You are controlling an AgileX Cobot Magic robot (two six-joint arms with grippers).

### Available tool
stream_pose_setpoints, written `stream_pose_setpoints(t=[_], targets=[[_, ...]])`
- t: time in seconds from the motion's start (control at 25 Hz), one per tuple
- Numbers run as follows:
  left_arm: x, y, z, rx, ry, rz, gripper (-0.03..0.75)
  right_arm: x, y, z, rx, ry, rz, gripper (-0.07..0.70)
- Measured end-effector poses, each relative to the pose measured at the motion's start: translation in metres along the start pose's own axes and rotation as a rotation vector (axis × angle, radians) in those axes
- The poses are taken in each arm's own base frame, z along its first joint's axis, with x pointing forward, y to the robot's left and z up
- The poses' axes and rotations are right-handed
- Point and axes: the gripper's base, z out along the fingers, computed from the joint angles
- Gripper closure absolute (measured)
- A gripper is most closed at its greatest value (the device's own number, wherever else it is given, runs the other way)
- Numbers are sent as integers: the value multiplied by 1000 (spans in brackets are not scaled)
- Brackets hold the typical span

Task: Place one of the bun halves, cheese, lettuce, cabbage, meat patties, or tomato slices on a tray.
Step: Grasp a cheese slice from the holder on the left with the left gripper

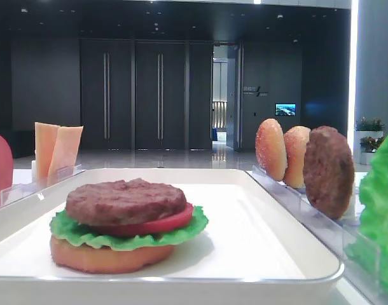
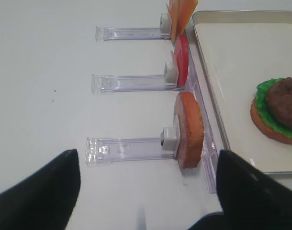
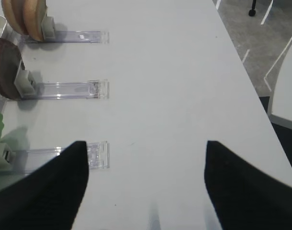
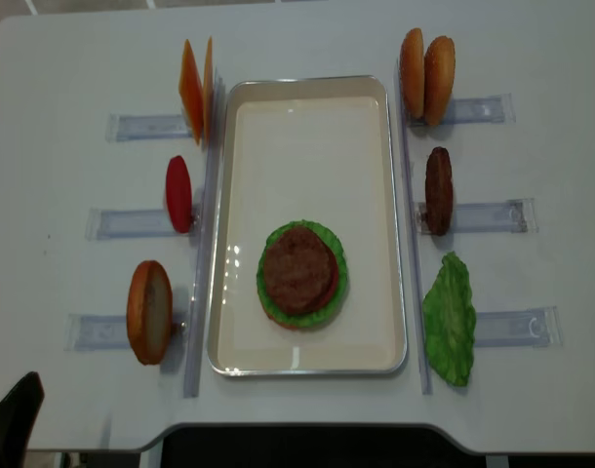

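Observation:
The white tray (image 4: 307, 107) holds a stack (image 4: 299, 268) of bun half, lettuce, tomato slice and meat patty (image 1: 125, 200). Left of the tray, upright in racks, stand two cheese slices (image 4: 195, 76), a tomato slice (image 4: 178, 193) and a bun half (image 4: 149, 312). On its right are two bun halves (image 4: 426, 64), a patty (image 4: 438, 190) and lettuce (image 4: 450, 320). No cabbage is in view. My left gripper (image 2: 146, 191) is open and empty, just short of the near bun half (image 2: 189, 129). My right gripper (image 3: 146, 187) is open over bare table, right of the lettuce rack.
Clear plastic racks (image 4: 473, 216) run outward from both long sides of the tray. The table's right edge (image 3: 241, 67) lies beyond the right gripper, with floor and another white table past it. A dark piece of the left arm (image 4: 15, 419) shows at the table's front left corner.

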Motion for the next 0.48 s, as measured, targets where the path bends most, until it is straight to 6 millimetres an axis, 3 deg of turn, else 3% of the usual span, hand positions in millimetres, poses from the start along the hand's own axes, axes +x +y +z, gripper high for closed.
stream_pose_setpoints(t=[0.48], targets=[[-1,0,0,1,11,-1,24,0,0,0,0,0,0,145]])
